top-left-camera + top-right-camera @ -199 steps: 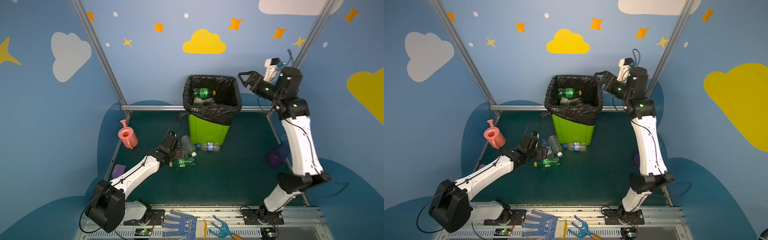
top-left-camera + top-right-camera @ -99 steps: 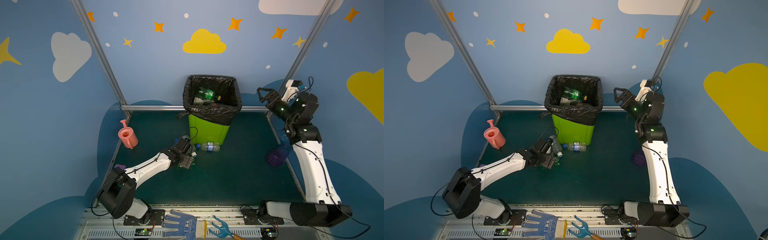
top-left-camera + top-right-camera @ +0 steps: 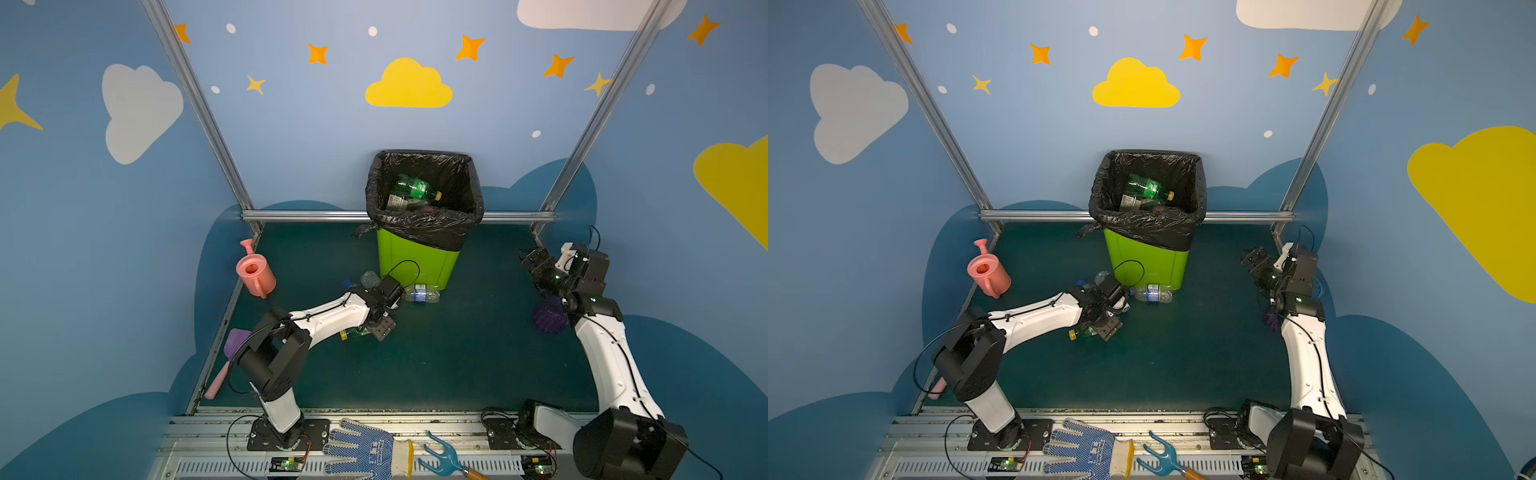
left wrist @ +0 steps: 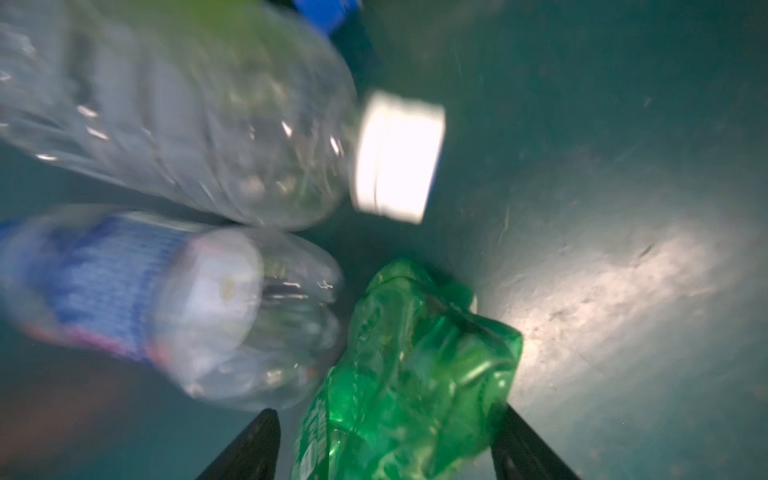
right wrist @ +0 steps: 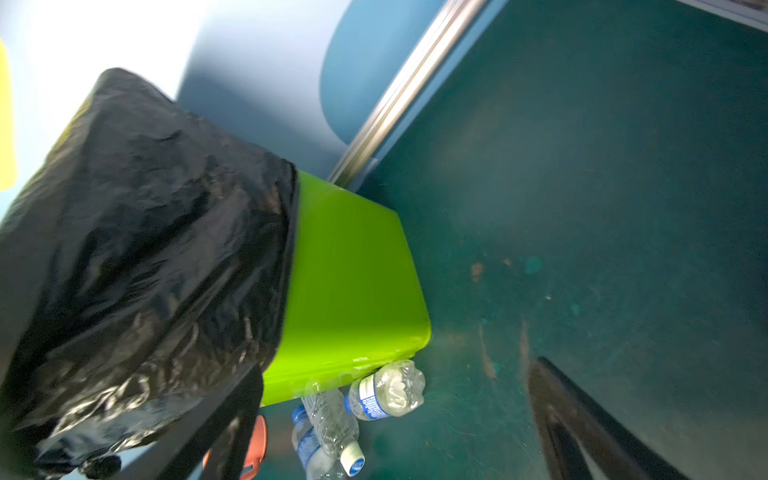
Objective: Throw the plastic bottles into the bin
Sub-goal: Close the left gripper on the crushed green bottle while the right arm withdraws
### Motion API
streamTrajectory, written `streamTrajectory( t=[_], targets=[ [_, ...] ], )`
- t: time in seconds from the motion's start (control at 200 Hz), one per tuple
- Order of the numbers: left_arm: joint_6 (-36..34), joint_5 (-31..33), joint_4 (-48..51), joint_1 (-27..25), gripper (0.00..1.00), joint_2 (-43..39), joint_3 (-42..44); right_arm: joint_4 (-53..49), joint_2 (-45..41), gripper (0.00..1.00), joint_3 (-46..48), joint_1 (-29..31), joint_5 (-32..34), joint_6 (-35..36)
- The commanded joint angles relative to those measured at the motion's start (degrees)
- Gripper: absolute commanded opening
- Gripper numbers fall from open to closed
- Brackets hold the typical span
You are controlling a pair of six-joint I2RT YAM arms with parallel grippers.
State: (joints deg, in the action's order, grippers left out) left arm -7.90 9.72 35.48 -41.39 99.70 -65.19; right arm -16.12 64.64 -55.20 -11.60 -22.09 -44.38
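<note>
The lime-green bin [image 3: 415, 262] [image 3: 1146, 266] [image 5: 345, 282], lined with a black bag, stands at the back with a green bottle [image 3: 415, 189] and others inside. My left gripper [image 3: 380, 330] [image 3: 1106, 330] [image 4: 386, 415] is low on the floor with a crushed green bottle [image 3: 353, 332] [image 3: 1081, 332] [image 4: 415, 365] between its jaws. One finger touches it and the other stands a little off. Two clear bottles [image 4: 187, 124] [image 4: 166, 299] lie beside it. A third clear bottle [image 3: 422, 293] [image 5: 386, 390] lies against the bin's foot. My right gripper [image 3: 530, 259] [image 3: 1252, 259] [image 5: 397, 370] hangs open and empty at the right.
A pink watering can [image 3: 253, 270] stands at the left wall. A purple ribbed vase [image 3: 548, 316] lies under my right arm. A purple and pink shovel [image 3: 232, 349] lies at the left edge. A blue glove [image 3: 365, 449] and a blue hand rake [image 3: 444, 457] rest on the front rail.
My left gripper has come forward and down over the crushed green bottle, its jaws narrowing. My right arm has swung from above the bin down to the right side, still open.
</note>
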Motion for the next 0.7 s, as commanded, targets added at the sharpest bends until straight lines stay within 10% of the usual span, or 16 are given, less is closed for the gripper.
streamTrajectory(
  t=[0.0,0.696],
  targets=[
    [-0.3,0.0,3.7,-0.7,0.75,1.4,-0.5,0.9,-1.3,0.98,1.9,-1.9,-2.3,-1.3],
    [2.0,-1.3,0.3,-2.1,0.38,-4.4,0.1,2.2,1.0,0.98,3.1,-5.5,-6.8,-3.3]
  ],
)
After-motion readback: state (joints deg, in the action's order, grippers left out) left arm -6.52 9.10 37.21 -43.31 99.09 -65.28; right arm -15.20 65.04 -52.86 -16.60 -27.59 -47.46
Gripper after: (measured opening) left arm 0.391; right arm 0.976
